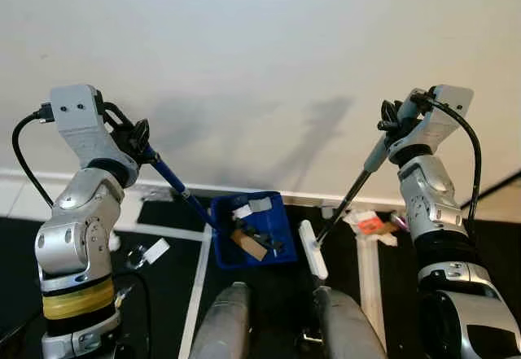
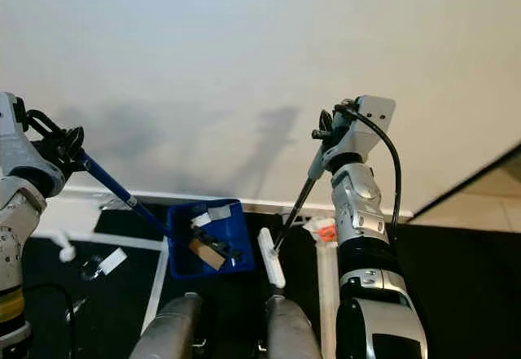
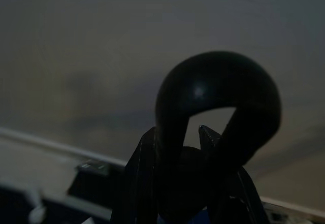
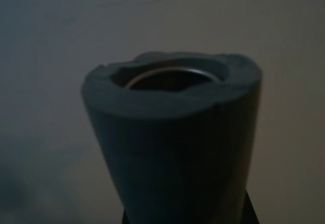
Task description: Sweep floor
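Note:
My left gripper (image 1: 138,142) is shut on the blue handle (image 1: 172,181) of a blue dustpan (image 1: 275,253) that rests on the dark floor by the wall. The handle's black loop end (image 3: 218,102) sticks out past the fingers (image 3: 142,176). In the pan lie white scraps (image 1: 251,207), a brown block (image 1: 248,245) and a black piece. My right gripper (image 1: 392,127) is shut on the grey grip (image 4: 172,132) of a broom; its black shaft (image 1: 342,208) slants down to a white head (image 1: 313,249) just right of the pan.
A white wall and baseboard (image 1: 195,190) run close behind the pan. White tape lines (image 1: 198,282) cross the dark floor. Loose litter lies at the left (image 1: 151,251) and, orange and white, at the right (image 1: 373,225). My own legs (image 1: 224,322) stand below the pan.

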Available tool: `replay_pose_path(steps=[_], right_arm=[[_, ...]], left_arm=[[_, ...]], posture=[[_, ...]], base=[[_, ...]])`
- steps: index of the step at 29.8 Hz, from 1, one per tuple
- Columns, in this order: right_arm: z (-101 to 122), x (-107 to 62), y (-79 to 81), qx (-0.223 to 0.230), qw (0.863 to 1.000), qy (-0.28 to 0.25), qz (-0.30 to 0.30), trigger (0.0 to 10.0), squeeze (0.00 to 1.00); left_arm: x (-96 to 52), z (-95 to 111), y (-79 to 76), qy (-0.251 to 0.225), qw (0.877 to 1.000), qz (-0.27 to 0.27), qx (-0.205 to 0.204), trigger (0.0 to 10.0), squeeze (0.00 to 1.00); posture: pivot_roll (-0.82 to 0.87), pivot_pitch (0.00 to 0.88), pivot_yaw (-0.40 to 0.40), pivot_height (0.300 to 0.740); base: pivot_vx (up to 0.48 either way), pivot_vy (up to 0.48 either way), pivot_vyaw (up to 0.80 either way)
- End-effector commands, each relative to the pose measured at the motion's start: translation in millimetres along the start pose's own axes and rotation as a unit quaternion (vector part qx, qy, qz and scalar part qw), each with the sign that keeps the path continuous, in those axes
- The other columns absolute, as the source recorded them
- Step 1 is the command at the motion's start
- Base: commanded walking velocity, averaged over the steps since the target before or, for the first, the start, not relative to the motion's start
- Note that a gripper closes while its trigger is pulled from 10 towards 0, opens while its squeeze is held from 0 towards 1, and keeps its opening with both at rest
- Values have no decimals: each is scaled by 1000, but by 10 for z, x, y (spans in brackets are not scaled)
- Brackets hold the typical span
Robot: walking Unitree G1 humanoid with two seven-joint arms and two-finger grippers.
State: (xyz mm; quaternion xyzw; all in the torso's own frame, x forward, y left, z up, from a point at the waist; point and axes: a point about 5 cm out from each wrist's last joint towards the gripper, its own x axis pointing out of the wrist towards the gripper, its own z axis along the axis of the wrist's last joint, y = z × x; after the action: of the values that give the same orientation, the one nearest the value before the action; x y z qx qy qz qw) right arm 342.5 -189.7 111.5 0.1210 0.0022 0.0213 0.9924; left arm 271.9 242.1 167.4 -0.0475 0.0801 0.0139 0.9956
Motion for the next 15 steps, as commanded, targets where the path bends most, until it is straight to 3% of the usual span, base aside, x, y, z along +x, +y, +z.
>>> replay_pose_path(steps=[1,15], right_arm=[[33,5,23,-4,1000,-11,6,10000,0],[30,9,43,-14,1000,-11,14,10000,0]], left_arm=[[-15,28,9,-10,1000,4,2,10000,0],[-3,40,19,-13,1000,9,3,10000,0]], posture=[[50,76,10,740],[52,77,6,740]], base=[[0,0,800],[0,0,788]])
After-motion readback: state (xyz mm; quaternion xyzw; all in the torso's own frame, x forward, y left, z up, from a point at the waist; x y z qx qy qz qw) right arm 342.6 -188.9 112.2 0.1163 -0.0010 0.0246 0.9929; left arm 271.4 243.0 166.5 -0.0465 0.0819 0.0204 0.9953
